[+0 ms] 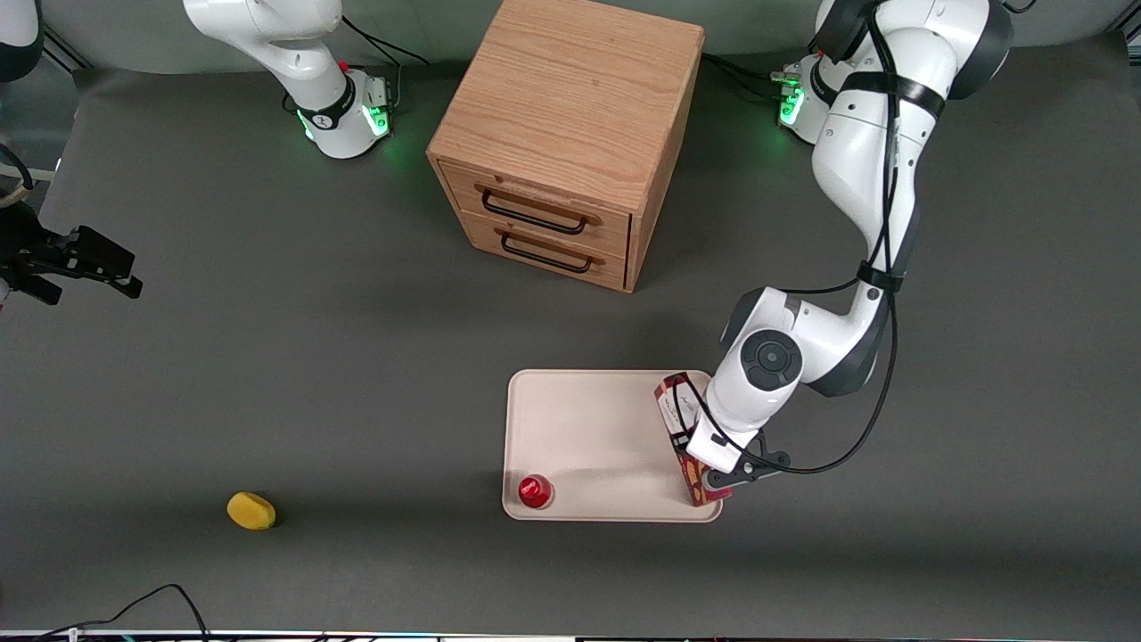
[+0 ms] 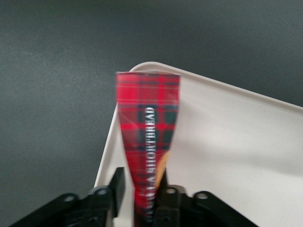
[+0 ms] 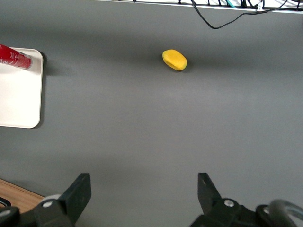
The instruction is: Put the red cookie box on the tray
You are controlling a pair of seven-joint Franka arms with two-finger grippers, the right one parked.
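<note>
The tray (image 1: pixel 588 428) holds two things. A small round red object (image 1: pixel 535 491) stands on it at the corner nearest the front camera, toward the parked arm's end. The red cookie box (image 1: pixel 679 437) lies along the tray's short edge toward my working arm's end, its length running from the tray's cabinet-facing rim down to the rim closest to the front camera.

My claw (image 1: pixel 724 477) is letting go of that box near the end closest to the front camera, one finger (image 2: pixel 117 185) at each long side. From my wrist camera, the box (image 2: pixel 149 142) pokes a little past the tray's rim (image 2: pixel 108 151) at the corner, over the dark table. I cannot tell whether its underside touches the tray.

The box is a long, narrow carton in red tartan with dark stripes. White lettering reading SHORTBREAD runs along the face I see, with a tan patch beside it. From the front, a white panel shows near its cabinet-facing end.

The wooden cabinet (image 1: pixel 570 134) stands well apart from the tray, both drawers closed.
</note>
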